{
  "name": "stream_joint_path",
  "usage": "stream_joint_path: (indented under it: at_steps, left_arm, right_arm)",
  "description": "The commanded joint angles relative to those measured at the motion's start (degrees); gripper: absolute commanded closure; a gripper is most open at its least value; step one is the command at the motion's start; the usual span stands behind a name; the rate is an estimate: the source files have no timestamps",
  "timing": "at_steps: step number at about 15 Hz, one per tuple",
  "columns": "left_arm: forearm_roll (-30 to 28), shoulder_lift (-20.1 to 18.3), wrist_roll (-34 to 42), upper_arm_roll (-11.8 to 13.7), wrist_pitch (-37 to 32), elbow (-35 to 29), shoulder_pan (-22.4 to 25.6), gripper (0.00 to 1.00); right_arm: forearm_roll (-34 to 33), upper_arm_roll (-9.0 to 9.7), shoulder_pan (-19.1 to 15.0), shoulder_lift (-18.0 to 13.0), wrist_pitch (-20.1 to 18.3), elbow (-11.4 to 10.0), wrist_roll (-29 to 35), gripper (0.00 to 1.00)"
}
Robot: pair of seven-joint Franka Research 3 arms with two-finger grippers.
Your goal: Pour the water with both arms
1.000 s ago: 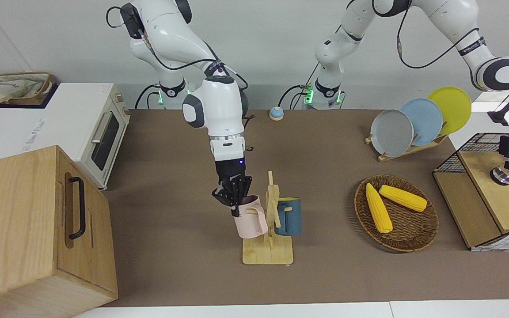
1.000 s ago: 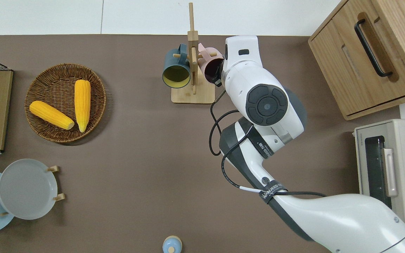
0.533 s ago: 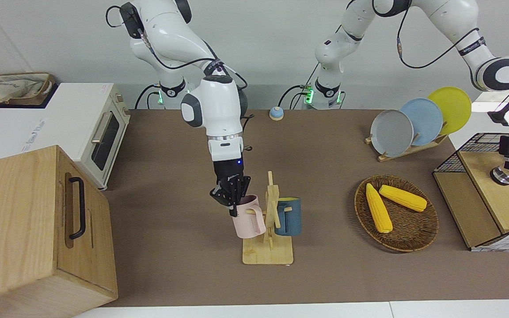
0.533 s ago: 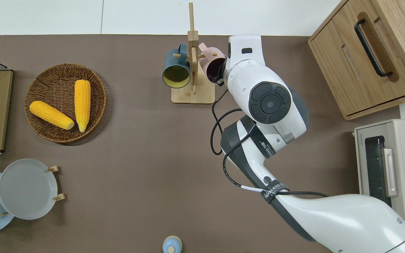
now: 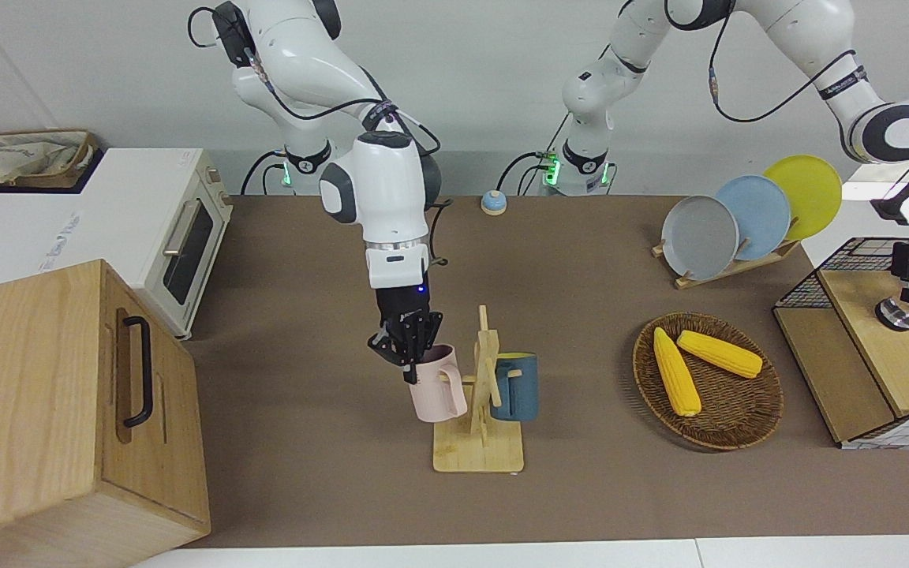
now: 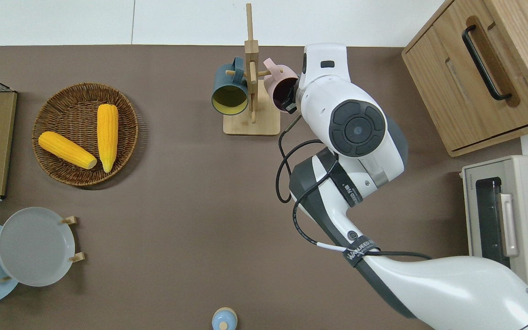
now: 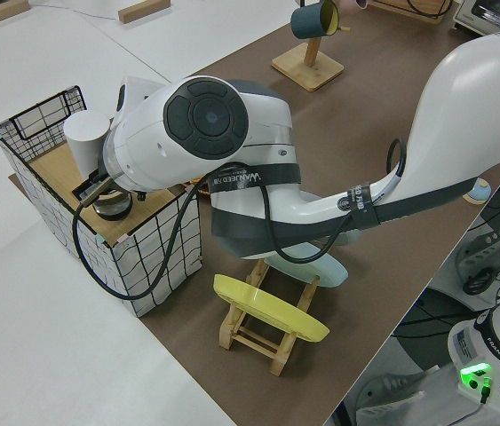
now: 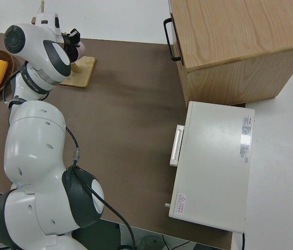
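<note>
My right gripper [image 5: 412, 368] [image 6: 292, 98] is shut on the rim of a pink mug [image 5: 439, 392] [image 6: 277, 85]. The mug hangs tilted beside the wooden mug tree [image 5: 478, 451] [image 6: 251, 124], on the side toward the right arm's end of the table. A dark blue mug [image 5: 516, 390] [image 6: 229, 91] hangs on the tree's opposite side. My left gripper [image 5: 906, 288] hangs over the wooden top inside a wire crate [image 5: 857, 260], just above a small round metal thing [image 5: 896, 314] [image 7: 112, 206]. Water is out of view.
A wooden cabinet [image 5: 44, 394] and a white toaster oven [image 5: 147, 229] stand at the right arm's end. A wicker basket [image 5: 738, 432] with two corn cobs, a rack of three plates [image 5: 738, 213] and a small blue bell [image 5: 492, 203] are also on the table.
My right gripper has drawn the pink mug a little away from the mug tree, toward the right arm's end of the table. The left arm has not moved.
</note>
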Motion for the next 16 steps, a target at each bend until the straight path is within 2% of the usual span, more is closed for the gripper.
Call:
stream_joint_path:
  at_steps: [1, 9, 12, 16]
  left_arm:
    - [-1.2, 0.4, -0.4, -0.1, 0.8, 1.0, -0.2, 0.98]
    - [-1.2, 0.4, -0.6, -0.1, 0.8, 1.0, -0.2, 0.98]
    - [-1.2, 0.4, -0.6, -0.1, 0.8, 1.0, -0.2, 0.98]
    - [-1.2, 0.4, -0.5, -0.1, 0.8, 0.9, -0.2, 0.98]
  right_arm:
    - [1.6, 0.38, -1.0, -1.3, -1.8, -0.4, -0.4, 1.000]
    - [1.7, 0.55, -2.1, -2.9, -5.0, -0.5, -1.3, 1.000]
    - [2.2, 0.55, -2.9, -4.2, -7.4, -0.9, -2.3, 1.000]
    - [3.3, 0.64, -5.4, -6.8, -8.1, -3.3, -4.5, 1.000]
